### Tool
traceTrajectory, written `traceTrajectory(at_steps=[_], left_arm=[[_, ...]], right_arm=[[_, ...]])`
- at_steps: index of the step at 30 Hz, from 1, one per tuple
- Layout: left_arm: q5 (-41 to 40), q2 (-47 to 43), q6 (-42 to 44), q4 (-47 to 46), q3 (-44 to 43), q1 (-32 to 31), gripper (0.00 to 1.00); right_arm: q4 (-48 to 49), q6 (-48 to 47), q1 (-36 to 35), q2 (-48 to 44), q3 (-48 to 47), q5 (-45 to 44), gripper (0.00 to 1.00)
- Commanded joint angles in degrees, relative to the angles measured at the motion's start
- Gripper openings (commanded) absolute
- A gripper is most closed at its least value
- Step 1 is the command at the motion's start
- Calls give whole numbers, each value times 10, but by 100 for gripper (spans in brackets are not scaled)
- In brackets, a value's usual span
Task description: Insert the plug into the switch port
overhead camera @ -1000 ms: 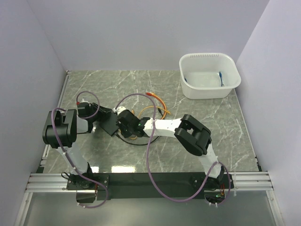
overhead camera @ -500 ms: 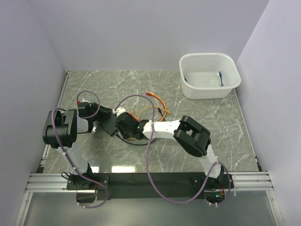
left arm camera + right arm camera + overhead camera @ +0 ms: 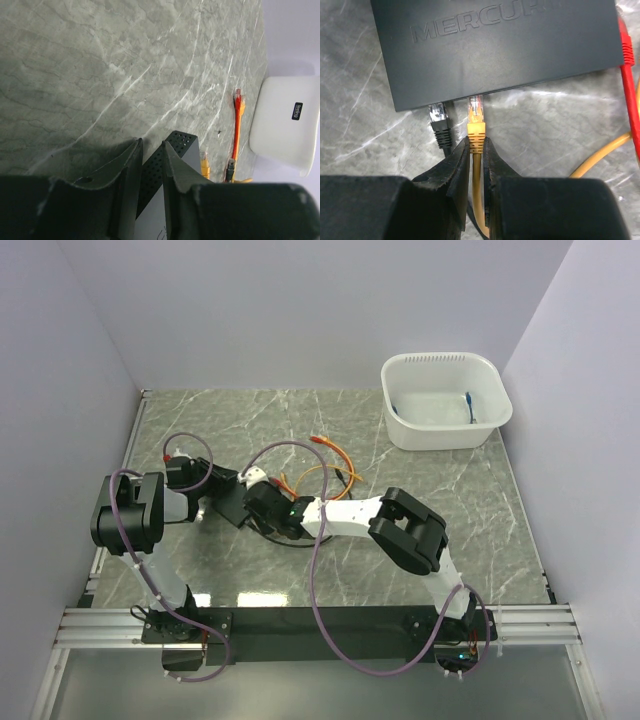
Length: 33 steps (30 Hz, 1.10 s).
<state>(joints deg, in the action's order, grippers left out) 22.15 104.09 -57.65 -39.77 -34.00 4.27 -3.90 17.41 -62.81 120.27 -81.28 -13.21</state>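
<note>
Currently, the right gripper [image 3: 476, 146] is clenched on the yellow plug [image 3: 476, 114] with a clear plastic tip. Its two black fingers pinch the yellow boot just behind the tip, and the yellow cable [image 3: 479, 200] runs back between them toward 6 o'clock.

In the right wrist view the plug points to 12 o'clock. Its clear tip meets the near edge of the thin flat matte-black rectangular switch box [image 3: 495, 45], which bears raised lettering on its top face. The switch port lies under that edge and is hidden. The tip appears to sit at its mouth, but how far it has entered cannot be told.

A black plug [image 3: 439, 122] sits at the same edge, just beside the yellow plug at its 9 o'clock. A red cable [image 3: 626, 60] lies along the box's side at 3 o'clock.

The left gripper [image 3: 151, 146] grasps the switch box at a perforated corner, with its jaws closed against the box from both sides.

In the top view the box rests on the grey-green marbled table [image 3: 400, 560], at about 9 o'clock from the table's centre. The left gripper reaches it from 9 o'clock and the right gripper from 3 o'clock. A white plastic tub [image 3: 440, 435] stands well apart at 1 o'clock, in the far corner.
</note>
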Motion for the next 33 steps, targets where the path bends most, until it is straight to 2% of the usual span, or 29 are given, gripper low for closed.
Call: traceTrajectory(at_steps=[1, 9, 19, 33], left_arm=[[17, -6, 10, 43, 3, -18, 28], [12, -3, 10, 47, 3, -23, 28], [19, 7, 11, 44, 2, -24, 28], [39, 18, 19, 38, -5, -26, 28]], right_arm=[[74, -4, 4, -6, -32, -46, 0], [88, -18, -5, -1, -35, -51, 0], [206, -50, -10, -15, 50, -20, 0], [268, -76, -13, -15, 82, -9, 0]])
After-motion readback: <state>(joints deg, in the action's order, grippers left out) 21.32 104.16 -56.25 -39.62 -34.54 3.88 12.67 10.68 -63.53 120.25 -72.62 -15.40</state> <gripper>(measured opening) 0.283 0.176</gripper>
